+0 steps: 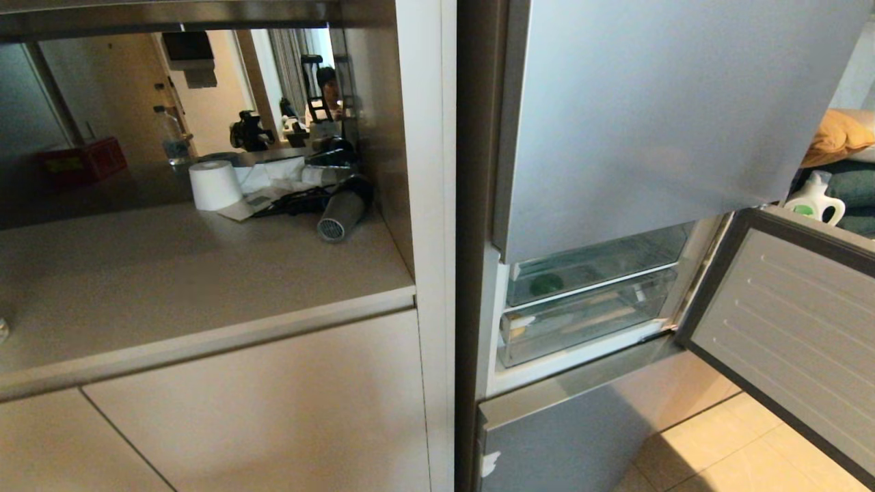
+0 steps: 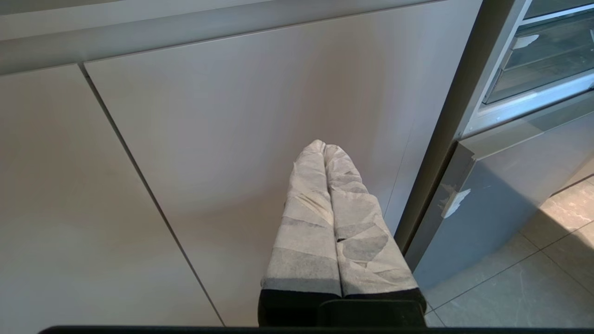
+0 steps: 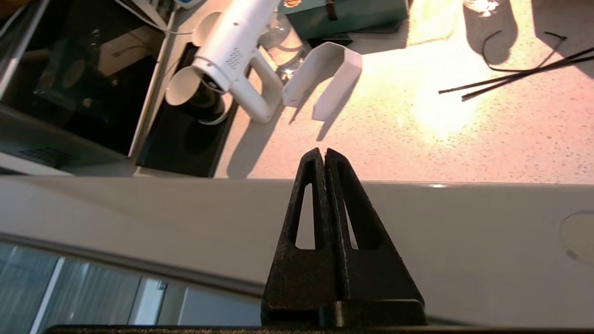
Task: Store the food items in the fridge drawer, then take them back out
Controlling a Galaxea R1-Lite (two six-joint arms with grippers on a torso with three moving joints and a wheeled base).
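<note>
Our right gripper (image 3: pixel 325 152) has its jaws pressed together on nothing, above a pale ledge before a sunlit counter (image 3: pixel 464 139). Our left gripper (image 2: pixel 324 146) hangs parked, jaws together and empty, before a cabinet door (image 2: pixel 209 139). The fridge door (image 1: pixel 786 328) stands swung open to the right; the green bell pepper (image 1: pixel 547 283) sits behind the upper glass panel. We judge storing at least partly done, retrieval left. The open panel's edge narrows our right-side reach.
</note>
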